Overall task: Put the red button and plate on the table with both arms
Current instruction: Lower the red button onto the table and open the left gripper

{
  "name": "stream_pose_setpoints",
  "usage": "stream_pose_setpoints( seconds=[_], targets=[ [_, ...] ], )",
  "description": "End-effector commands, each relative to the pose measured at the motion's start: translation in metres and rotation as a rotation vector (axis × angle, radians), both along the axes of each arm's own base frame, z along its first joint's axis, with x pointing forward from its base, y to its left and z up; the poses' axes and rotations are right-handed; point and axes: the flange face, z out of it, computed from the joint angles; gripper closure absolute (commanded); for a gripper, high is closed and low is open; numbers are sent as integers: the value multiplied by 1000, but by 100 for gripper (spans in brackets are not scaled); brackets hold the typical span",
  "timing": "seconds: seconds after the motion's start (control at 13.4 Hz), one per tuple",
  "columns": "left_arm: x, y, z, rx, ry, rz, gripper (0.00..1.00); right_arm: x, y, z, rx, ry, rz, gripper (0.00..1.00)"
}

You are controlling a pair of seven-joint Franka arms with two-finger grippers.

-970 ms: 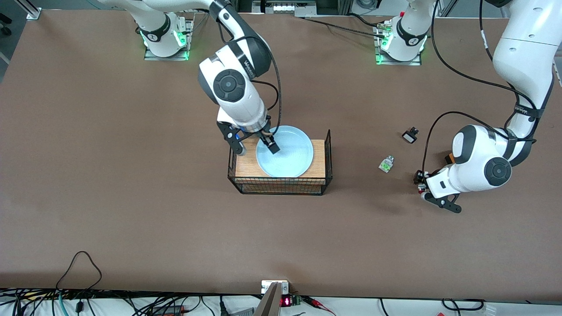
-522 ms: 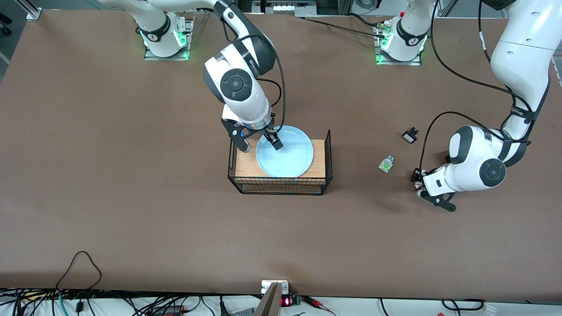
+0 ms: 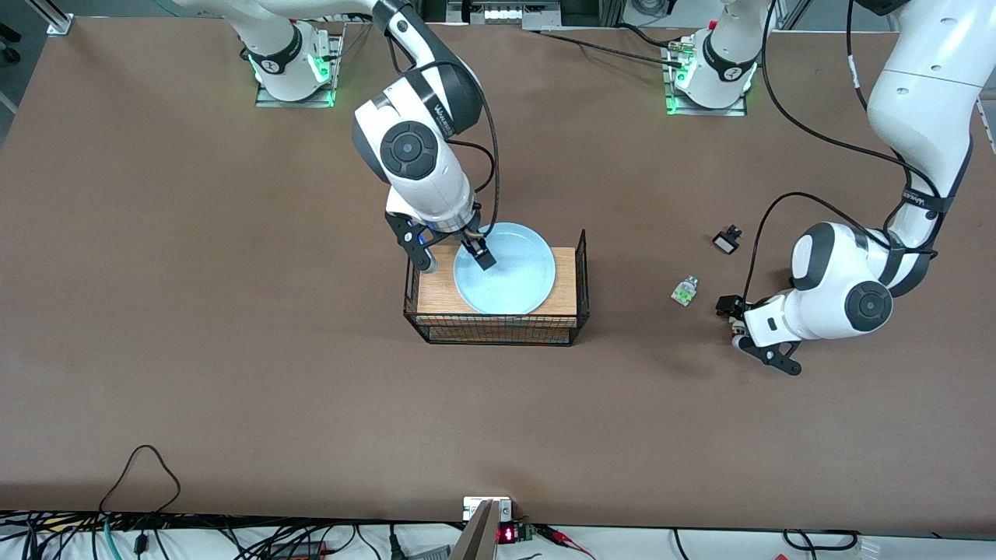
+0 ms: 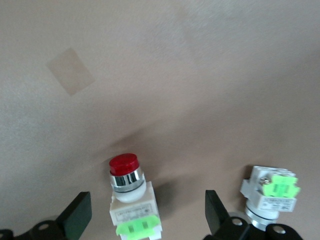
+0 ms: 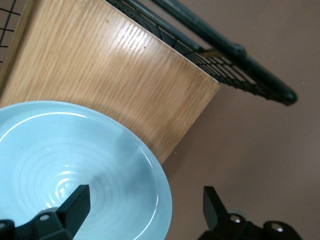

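Note:
The light blue plate lies on the wooden top of the black wire crate. My right gripper is open and straddles the plate's rim at the right arm's end. In the right wrist view, one finger is over the plate's inside and the other is outside the rim; the gripper holds nothing. The red button lies on the brown table between the open fingers of my left gripper. The fingers do not touch it. In the front view, my left gripper is low over the table.
A green-and-clear block without red lies on the table between the crate and my left gripper; it also shows in the left wrist view. A small black-and-white piece lies farther from the front camera than that block.
My left gripper has shifted a little toward the green-and-clear block, opening wider and staying low. My right wrist swayed slightly; its gripper stays over the plate's rim.

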Motion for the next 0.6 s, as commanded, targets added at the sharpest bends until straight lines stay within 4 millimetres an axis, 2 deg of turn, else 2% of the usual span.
stream_pose_setpoints(
  seconds=[0.0, 0.3, 0.37, 0.45, 0.52],
  targets=[
    [5, -8, 32, 31, -14, -38, 0, -6, -1, -2, -5, 26, -6, 0],
    [6, -18, 50, 47, -3, -54, 0, -10, -2, -7, -14, 38, -2, 16],
    [7, -23, 59, 52, -8, -60, 0, -12, 0, -7, -14, 38, 1, 25],
    [7, -26, 64, 62, -1, -51, 0, -11, -1, -5, -11, 35, 1, 26],
    [7, -25, 80, 80, 1, -17, 0, -10, -2, 0, -6, 29, 2, 32]
  ],
)
